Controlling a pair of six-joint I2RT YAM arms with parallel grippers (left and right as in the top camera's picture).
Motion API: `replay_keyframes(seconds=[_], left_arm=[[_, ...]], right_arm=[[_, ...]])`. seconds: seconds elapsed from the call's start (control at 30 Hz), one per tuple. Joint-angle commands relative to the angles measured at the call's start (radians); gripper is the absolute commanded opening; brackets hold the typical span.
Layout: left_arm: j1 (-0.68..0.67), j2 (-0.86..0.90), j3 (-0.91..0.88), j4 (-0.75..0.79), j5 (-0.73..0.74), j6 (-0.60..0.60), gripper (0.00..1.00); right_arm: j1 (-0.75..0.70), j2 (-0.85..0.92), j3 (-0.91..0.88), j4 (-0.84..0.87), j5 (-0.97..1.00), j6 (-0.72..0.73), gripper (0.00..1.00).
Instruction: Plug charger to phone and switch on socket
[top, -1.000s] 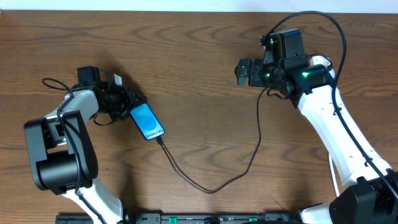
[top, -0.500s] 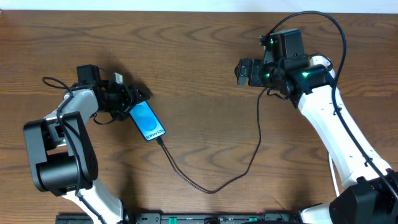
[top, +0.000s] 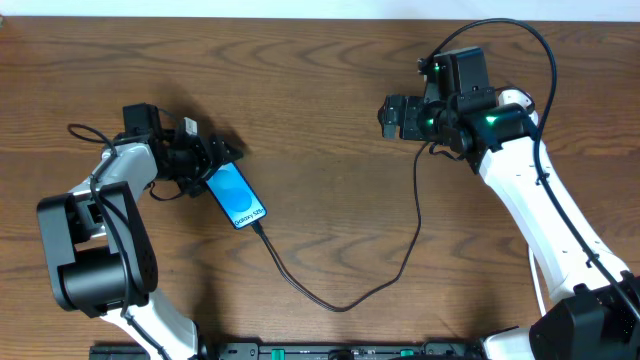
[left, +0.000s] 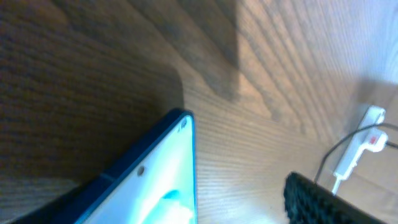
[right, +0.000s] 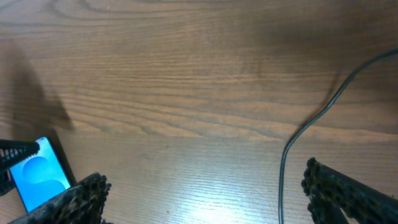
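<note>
**A:** How do the jaws stand, seen from above?

**B:** The left gripper (top: 212, 165) has its jaws spread around the upper end of the phone (top: 237, 197). The right gripper (top: 392, 116) is well apart from it, on the right side. Its jaws are also spread wide and hold nothing.

**A:** And the charger?

**B:** The charger (top: 340, 307) lies in a loose curve on the brown wooden surface (top: 320, 80). Its small plug meets the lower end of the phone (how deep it sits, I cannot tell). From there the cable runs toward the near edge and then up toward the right arm. The phone lies flat and diagonal, with the blue screen up.

**A:** What does the left wrist view give?

**B:** It is close and blurred. A corner of the phone fills the lower left. One dark finger (left: 323, 199) shows at the lower right, with bare wood between it and the phone. Near the right edge is the socket (left: 362, 142), white with a red mark.

**A:** And the right wrist view?

**B:** The two ribbed fingers are in the bottom corners, far apart, with wood and the cable between them. The phone is small at the lower left, and the cable runs on the right.
</note>
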Motion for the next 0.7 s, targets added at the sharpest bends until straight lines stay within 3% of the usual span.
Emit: replay_keyframes(seconds=[0.0,0.23,0.67], left_arm=[[0.001,0.04,-0.03,-0.025,-0.104,0.002,0.89],[0.001,0.04,-0.03,-0.069,-0.229,-0.07,0.91],[0.001,0.04,-0.03,-0.088,-0.232,-0.07,0.91]], right_arm=[[-0.006,-0.012,0.005,-0.003,0.011,-0.011,0.98],[-0.006,-0.012,0.005,-0.003,0.011,-0.011,0.98],[-0.006,-0.012,0.005,-0.003,0.011,-0.011,0.98]])
